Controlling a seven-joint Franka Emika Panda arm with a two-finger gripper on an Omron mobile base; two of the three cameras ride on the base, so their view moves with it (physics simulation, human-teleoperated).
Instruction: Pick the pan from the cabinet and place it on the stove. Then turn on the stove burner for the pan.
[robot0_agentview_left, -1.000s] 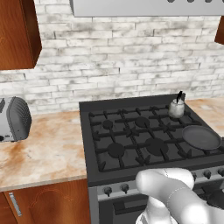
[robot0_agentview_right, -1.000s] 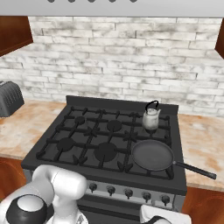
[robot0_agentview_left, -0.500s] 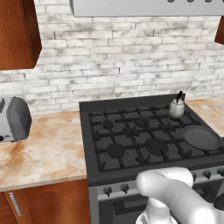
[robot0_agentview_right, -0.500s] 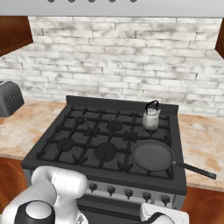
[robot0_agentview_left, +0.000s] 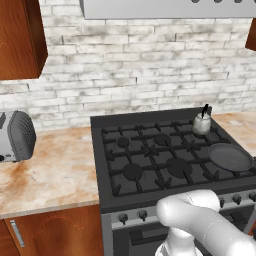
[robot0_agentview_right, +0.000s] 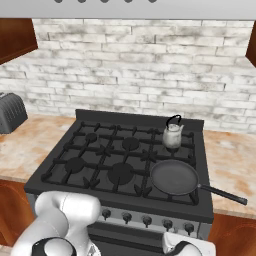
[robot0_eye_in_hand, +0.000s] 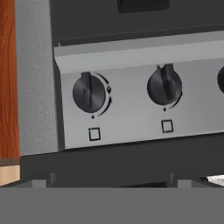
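Close before the hand, low at the front of the stove (robot0_agentview_right: 75, 192), gripper (robot0_eye_in_hand: 109, 181) spread as wide as possible and holding nothing, with both tips barely seen at 6 o'clock of the hand view. Just beyond, on the grey front panel, two black knobs: left knob (robot0_eye_in_hand: 89, 92) beside the panel's end, right knob (robot0_eye_in_hand: 164, 86) at 3 o'clock from it, each with its ridge upright and so probably off. Not possible to tell from the hand view alone which knob serves which burner. Farther, on the grates, pan (robot0_agentview_right: 175, 177) lying flat on the front burner at about 4 o'clock of the stove top, handle pointing toward 4 o'clock over the stove's edge. Behind the pan, at 12 o'clock from it and near but apart, small kettle (robot0_agentview_right: 172, 135). Judged from this: placing finished, turning on the burner now in hand. Next move: choose the knob for the pan's burner, bring the open tips around its ridge, close, then rotate. Needs good centring, otherwise risk of slipping off the ridge or lighting a wrong burner.
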